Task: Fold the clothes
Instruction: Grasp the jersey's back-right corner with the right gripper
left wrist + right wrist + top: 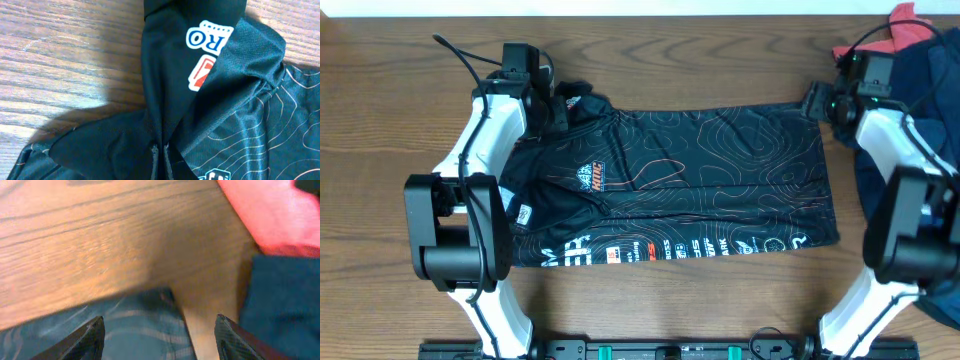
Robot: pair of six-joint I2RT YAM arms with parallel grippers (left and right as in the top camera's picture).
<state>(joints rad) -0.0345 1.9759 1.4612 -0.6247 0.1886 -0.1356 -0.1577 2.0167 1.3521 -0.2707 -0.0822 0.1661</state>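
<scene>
The clothes, a black T-shirt (700,175) with thin contour lines, lie spread flat across the table, with white lettering along the near edge. My left gripper (560,105) is at the shirt's far left corner, shut on a bunched fold by the sleeve. In the left wrist view the jaws (161,160) pinch black fabric, and the sleeve (200,60) with white and orange logos rises ahead of them. My right gripper (817,103) is open at the shirt's far right corner. In the right wrist view, that corner (125,325) lies between the fingertips (92,335).
A pile of other clothing sits at the right edge, navy cloth (920,110) with red cloth (910,25) behind it. Both show close beside my right gripper as red (265,215) and navy (285,310). Bare wooden table (380,120) lies left of the shirt.
</scene>
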